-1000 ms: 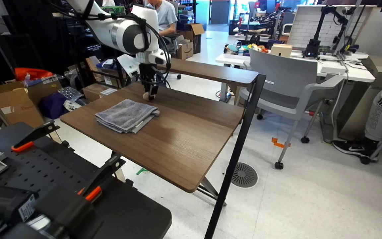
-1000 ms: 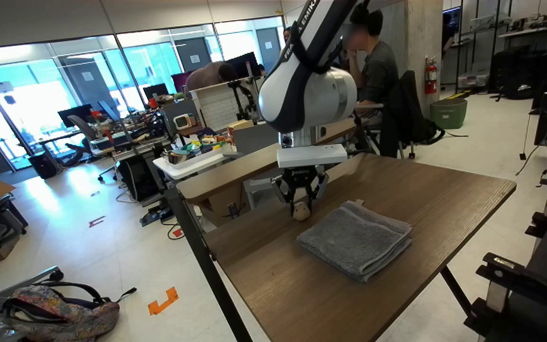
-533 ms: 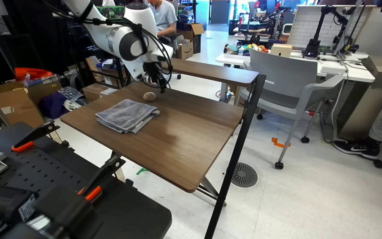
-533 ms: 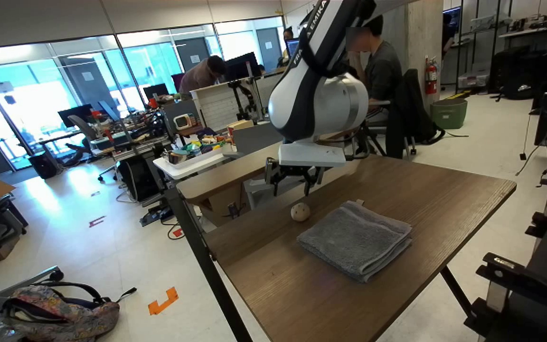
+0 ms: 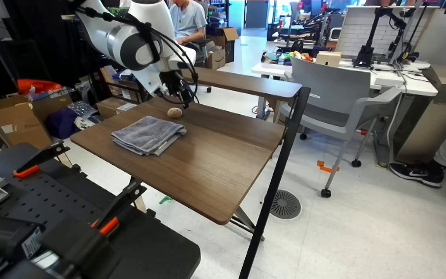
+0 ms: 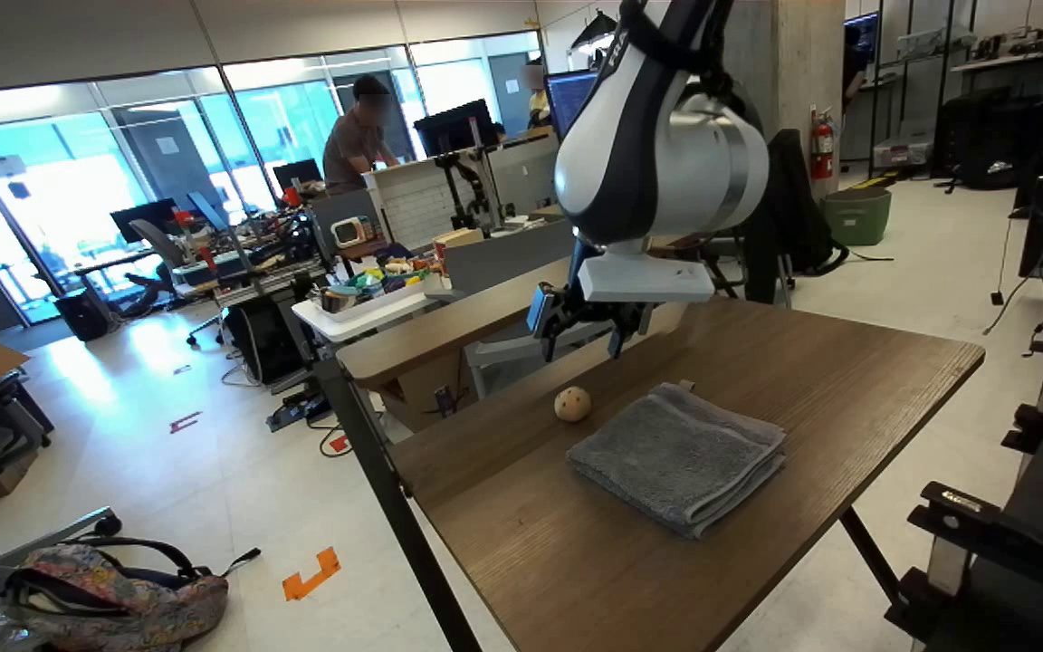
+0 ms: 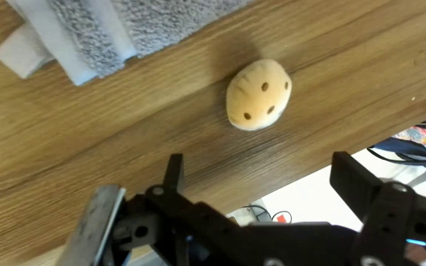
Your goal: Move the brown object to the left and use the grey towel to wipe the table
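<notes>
arm bent above the table, spread jaws angled down

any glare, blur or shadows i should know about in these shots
In an exterior view, glare washes out the windows and streaks the floor; in an exterior view, dark equipment at lower left looks blurred; in the wrist view, a soft shadow falls beside the brown object.

Grey towel cropped at wrist view's top; surface cropped at bottom in an exterior view; arm cut off up top in both exterior views.
</notes>
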### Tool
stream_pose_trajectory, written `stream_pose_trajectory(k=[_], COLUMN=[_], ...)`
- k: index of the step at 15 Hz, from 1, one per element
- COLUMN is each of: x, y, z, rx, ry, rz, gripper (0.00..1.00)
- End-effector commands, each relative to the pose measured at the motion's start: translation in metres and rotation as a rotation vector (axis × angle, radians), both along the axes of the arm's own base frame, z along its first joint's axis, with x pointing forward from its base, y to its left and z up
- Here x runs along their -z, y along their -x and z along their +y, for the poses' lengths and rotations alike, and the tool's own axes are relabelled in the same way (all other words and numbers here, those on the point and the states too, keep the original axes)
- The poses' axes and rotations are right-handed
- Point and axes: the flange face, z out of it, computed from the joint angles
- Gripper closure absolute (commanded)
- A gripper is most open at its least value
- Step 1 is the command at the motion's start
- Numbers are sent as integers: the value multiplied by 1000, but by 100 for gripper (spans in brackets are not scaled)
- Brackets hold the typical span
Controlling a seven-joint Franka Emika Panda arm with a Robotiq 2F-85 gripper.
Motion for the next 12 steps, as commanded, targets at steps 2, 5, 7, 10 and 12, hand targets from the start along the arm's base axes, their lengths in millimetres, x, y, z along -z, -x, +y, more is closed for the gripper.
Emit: stream_pose_trajectory(k=[2,5,7,10,12], x=[-30,-17,-16,4,23], y=[41,48,43,50,62], z=[-23,-27,-30,-23,-12], rx=[-49,-123,-106,-144,-230], ry=[117,201,174,226,251], rz=[181,320,284,314,364], gripper=[0,0,0,0,0])
